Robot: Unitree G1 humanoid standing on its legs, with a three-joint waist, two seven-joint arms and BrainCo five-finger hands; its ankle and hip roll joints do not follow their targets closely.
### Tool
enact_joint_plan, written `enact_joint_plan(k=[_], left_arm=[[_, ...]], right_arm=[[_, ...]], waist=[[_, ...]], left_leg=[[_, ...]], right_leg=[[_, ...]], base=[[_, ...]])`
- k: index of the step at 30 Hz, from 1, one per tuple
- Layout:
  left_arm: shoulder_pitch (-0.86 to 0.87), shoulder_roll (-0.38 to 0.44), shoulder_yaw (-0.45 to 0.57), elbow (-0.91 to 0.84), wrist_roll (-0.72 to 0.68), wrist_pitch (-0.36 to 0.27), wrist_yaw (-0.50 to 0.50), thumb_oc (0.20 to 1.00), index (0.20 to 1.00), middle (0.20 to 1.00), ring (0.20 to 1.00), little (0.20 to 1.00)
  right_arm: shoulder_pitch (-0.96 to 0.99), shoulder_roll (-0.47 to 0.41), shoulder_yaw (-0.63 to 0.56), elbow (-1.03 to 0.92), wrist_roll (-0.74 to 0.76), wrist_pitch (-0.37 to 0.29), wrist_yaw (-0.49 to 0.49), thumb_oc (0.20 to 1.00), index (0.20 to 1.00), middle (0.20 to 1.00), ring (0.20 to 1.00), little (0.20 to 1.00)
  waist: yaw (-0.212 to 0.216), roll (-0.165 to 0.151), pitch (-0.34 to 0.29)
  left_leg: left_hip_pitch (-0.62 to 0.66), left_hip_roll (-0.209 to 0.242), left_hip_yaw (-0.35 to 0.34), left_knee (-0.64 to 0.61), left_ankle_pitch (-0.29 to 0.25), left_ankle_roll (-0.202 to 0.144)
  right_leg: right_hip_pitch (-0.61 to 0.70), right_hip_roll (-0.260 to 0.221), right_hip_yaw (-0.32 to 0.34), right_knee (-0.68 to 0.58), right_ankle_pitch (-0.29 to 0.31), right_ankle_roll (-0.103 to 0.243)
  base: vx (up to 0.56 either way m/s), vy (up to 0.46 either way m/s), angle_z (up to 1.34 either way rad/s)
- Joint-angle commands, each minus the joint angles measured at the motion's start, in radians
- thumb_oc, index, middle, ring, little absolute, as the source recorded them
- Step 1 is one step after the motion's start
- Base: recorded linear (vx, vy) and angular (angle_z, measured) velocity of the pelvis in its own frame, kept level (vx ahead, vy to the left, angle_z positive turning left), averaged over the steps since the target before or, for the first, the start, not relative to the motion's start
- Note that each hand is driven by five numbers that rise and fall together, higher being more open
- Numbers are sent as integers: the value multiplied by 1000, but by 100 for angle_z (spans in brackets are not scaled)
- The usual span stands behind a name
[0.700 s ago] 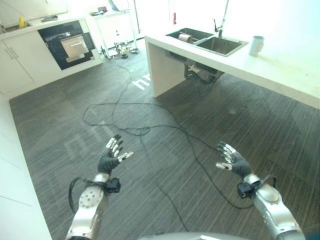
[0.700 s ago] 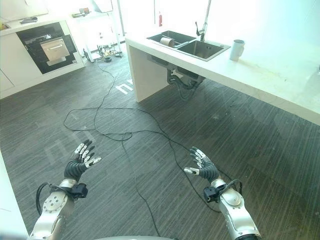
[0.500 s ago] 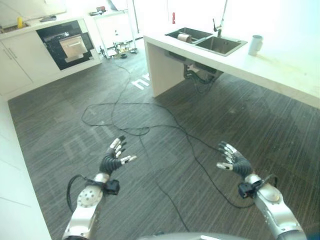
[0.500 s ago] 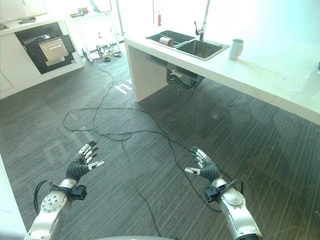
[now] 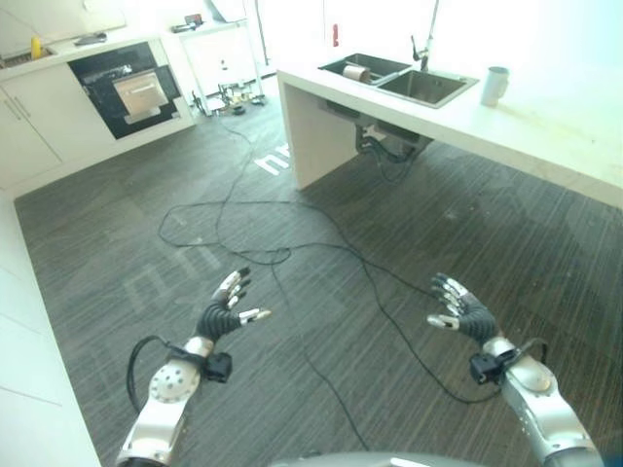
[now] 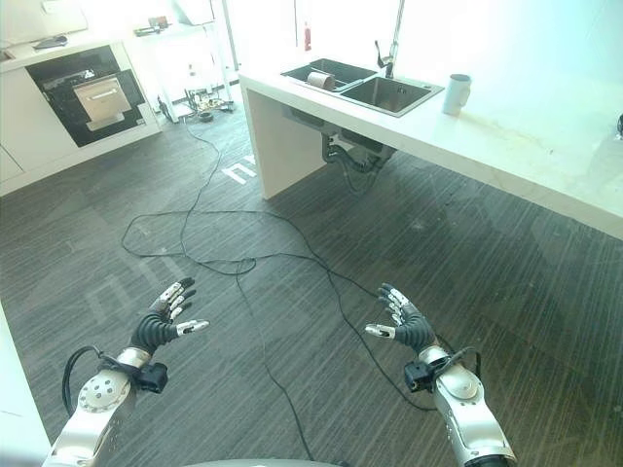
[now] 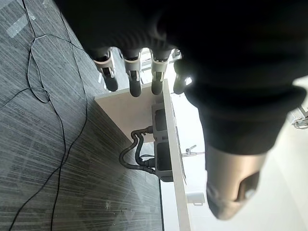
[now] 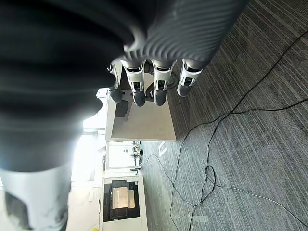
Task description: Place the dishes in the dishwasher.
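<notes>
Left hand & right hand both spread open, holding nothing, above floor; sink well apart

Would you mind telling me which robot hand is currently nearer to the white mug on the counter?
The right robot hand. It hovers open over the floor, below the mug on the same side; the left robot hand, also open, is farther across the floor.
</notes>
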Motion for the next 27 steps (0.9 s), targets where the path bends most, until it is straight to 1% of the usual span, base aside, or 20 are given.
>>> enact_joint_plan(k=[1,6,9,10,11,12,13,14,15,16,17,18,19,20,21,22,23,25,26,27], left_arm=[[-43,46,23,-39,43,-41,-5,1000,1000,1000,1000,1000],[-26,46,34,-54,31,-53,12,1000,1000,1000,1000,1000],[-27,29,51,-60,-31,-68,54,1000,1000,1000,1000,1000],[-27,14,66,-69,-64,-83,107,1000,1000,1000,1000,1000],[-26,3,78,-75,-69,-114,162,1000,1000,1000,1000,1000],[-26,-3,87,-80,-82,-130,177,1000,1000,1000,1000,1000],[-21,-22,106,-101,-87,-146,194,1000,1000,1000,1000,1000],[-21,-29,109,-111,-87,-162,206,1000,1000,1000,1000,1000],[-14,-36,117,-131,-91,-185,216,1000,1000,1000,1000,1000],[2,-44,120,-148,-89,-212,215,1000,1000,1000,1000,1000],[19,-50,123,-159,-93,-236,212,1000,1000,1000,1000,1000],[24,-55,111,-157,-92,-237,215,1000,1000,1000,1000,1000],[25,-54,101,-161,-102,-232,221,1000,1000,1000,1000,1000],[30,-53,96,-175,-97,-226,221,1000,1000,1000,1000,1000],[40,-45,92,-182,-83,-229,224,1000,1000,1000,1000,1000],[44,-39,89,-181,-74,-237,228,1000,1000,1000,1000,1000],[53,-33,83,-176,-67,-253,231,1000,1000,1000,1000,1000],[59,-40,87,-177,-77,-251,218,1000,1000,1000,1000,1000],[53,-36,89,-174,-83,-246,212,1000,1000,1000,1000,1000],[51,-35,89,-174,-84,-245,210,1000,1000,1000,1000,1000]], right_arm=[[-43,-9,-2,-100,9,-51,6,1000,1000,1000,1000,1000],[-35,-7,0,-117,26,-52,10,1000,1000,1000,1000,1000],[-33,2,-4,-133,50,-53,7,1000,1000,1000,1000,1000],[-33,12,-3,-140,58,-56,5,1000,1000,1000,1000,1000],[-36,20,0,-148,65,-59,8,1000,1000,1000,1000,1000],[-37,23,1,-154,80,-66,16,1000,1000,1000,1000,1000],[-38,28,0,-168,86,-83,22,1000,1000,1000,1000,1000],[-43,27,4,-179,98,-88,24,1000,1000,1000,1000,1000],[-49,19,4,-205,123,-93,42,1000,1000,1000,1000,1000],[-44,8,1,-231,126,-101,60,1000,1000,1000,1000,1000],[-35,1,-7,-239,123,-119,87,1000,1000,1000,1000,1000],[-33,6,-8,-247,115,-115,79,1000,1000,1000,1000,1000],[-37,-1,-5,-258,120,-106,72,1000,1000,1000,1000,1000],[-41,-13,-7,-273,131,-97,78,1000,1000,1000,1000,1000],[-36,-21,-14,-282,129,-101,97,1000,1000,1000,1000,1000],[-33,-26,-19,-281,126,-109,109,1000,1000,1000,1000,1000],[-26,-41,-25,-273,126,-132,120,1000,1000,1000,1000,1000],[-24,-52,-23,-277,125,-134,100,1000,1000,1000,1000,1000],[-18,-49,-25,-281,125,-136,96,1000,1000,1000,1000,1000],[-16,-48,-26,-282,125,-135,95,1000,1000,1000,1000,1000]], waist=[[-10,-19,-9],[-10,-17,-5],[-10,-18,-2],[-9,-20,1],[-6,-22,4],[-3,-24,7],[8,-39,21],[14,-53,37],[18,-78,70],[21,-87,101],[24,-94,141],[25,-85,161],[27,-73,164],[33,-46,158],[41,-28,157],[46,-24,160],[54,-16,165],[60,-18,154],[60,-19,141],[61,-21,139]], left_leg=[[61,23,35,6,-133,-33],[62,28,34,6,-131,-36],[67,28,35,6,-131,-36],[70,28,34,6,-130,-37],[75,27,29,6,-127,-38],[79,27,26,6,-123,-41],[57,23,22,71,-122,-51],[15,18,21,181,-121,-57],[-89,11,18,422,-116,-59],[-223,-1,1,643,-95,-61],[-359,6,-2,859,-75,-62],[-367,57,21,738,-34,-74],[-333,92,53,553,2,-85],[-306,126,70,280,56,-95],[-284,147,71,91,132,-114],[-279,154,61,32,161,-120],[-298,164,30,25,178,-128],[-282,156,34,18,129,-119],[-268,154,58,29,116,-110],[-266,151,61,30,114,-109]], right_leg=[[15,-41,-10,1,-23,77],[17,-35,-8,1,-25,73],[19,-32,-8,1,-28,69],[21,-30,-8,1,-29,65],[25,-28,-7,1,-32,61],[27,-26,-6,1,-33,58],[33,-31,-5,1,-31,47],[35,-38,-9,1,-29,38],[33,-48,-11,9,-35,12],[11,-50,-8,44,-43,-14],[0,-51,2,74,-47,-34],[20,-32,13,69,-54,-26],[44,-21,16,56,-68,-12],[76,-1,34,39,-93,6],[113,9,56,22,-111,12],[135,12,71,17,-121,12],[177,18,104,26,-157,7],[190,-7,102,58,-188,23],[202,-29,84,89,-207,40],[204,-35,82,96,-212,43]], base=[[44,-65,-1],[57,-79,-1],[78,-101,0],[94,-110,1],[97,-113,-1],[82,-148,-3],[44,-172,-2],[22,-263,1],[-3,-262,8],[18,-242,5],[177,-78,-6],[342,68,-30],[590,267,-21],[654,347,-32],[604,342,-34],[608,392,-79],[544,391,-73],[503,383,-44],[322,236,-37],[514,332,-36]])
